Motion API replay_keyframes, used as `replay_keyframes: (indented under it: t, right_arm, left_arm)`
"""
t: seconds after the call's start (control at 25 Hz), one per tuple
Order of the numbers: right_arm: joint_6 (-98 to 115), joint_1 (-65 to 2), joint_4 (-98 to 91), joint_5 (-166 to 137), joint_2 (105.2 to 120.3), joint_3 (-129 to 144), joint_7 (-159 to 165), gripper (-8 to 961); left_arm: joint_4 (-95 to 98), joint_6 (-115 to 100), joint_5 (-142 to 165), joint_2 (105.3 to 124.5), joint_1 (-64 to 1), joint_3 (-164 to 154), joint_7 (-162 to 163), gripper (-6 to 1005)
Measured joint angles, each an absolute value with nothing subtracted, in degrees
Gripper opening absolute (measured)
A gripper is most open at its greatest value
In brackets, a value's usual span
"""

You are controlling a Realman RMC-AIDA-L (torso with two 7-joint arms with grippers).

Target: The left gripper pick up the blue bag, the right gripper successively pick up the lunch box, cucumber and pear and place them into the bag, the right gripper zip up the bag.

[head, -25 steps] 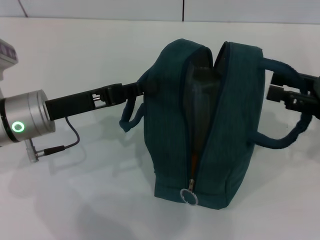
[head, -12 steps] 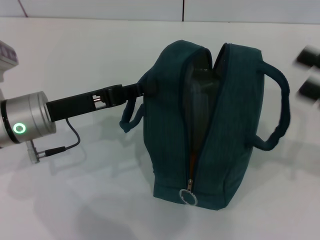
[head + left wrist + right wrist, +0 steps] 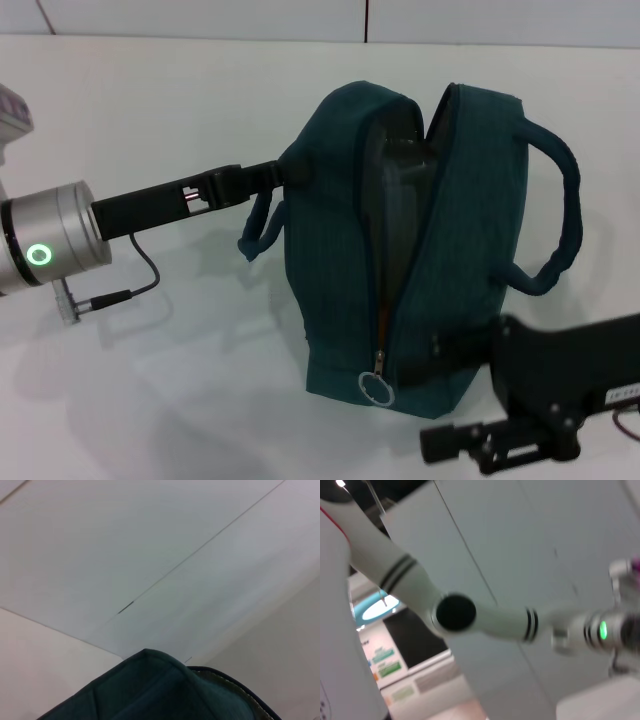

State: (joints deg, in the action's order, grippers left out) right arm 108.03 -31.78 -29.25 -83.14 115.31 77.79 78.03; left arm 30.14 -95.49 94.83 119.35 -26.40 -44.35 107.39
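The blue bag (image 3: 470,230) stands upright mid-table with its zip open down to the metal ring pull (image 3: 375,388). Its top edge also fills the bottom of the left wrist view as teal fabric (image 3: 150,690). My left gripper (image 3: 285,172) reaches in from the left and is shut on the bag's left handle. Low at the front right, my right gripper (image 3: 440,395) points left toward the ring pull. It is open, with its upper finger (image 3: 450,355) in front of the bag's lower corner. Only grey lining (image 3: 395,200) and a thin orange streak show inside. Lunch box, cucumber and pear are hidden.
The bag's right handle (image 3: 560,220) loops out free on the right. A black cable (image 3: 140,275) hangs below my left wrist. White table (image 3: 180,380) surrounds the bag. The right wrist view shows my left arm with its green ring light (image 3: 603,629).
My right gripper left the bag's right handle, swung off to the right, and now sits low at the front right near the zipper pull. The right handle sprang back. The left gripper kept its hold.
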Motion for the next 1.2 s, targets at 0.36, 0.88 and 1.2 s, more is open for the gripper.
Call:
replay_keyframes:
  t: [0.36, 0.88, 1.2]
  right_arm:
    - [100.9, -34.1, -24.5, -90.7, 115.19, 79.3, 84.1, 618]
    - [91.6, -34.2, -25.2, -89.6, 116.18, 79.5, 83.2, 618]
    - [91.1, -34.8, -25.2, -86.6, 116.19, 80.6, 81.1, 617]
  left_arm:
    - [30.1, -95.4, 94.8, 119.28, -26.6, -43.7, 107.3, 61]
    - [30.2, -95.4, 94.8, 119.26, -26.5, -42.8, 107.3, 61]
    - [30.1, -95.5, 94.8, 119.26, -26.3, -42.3, 107.2, 61]
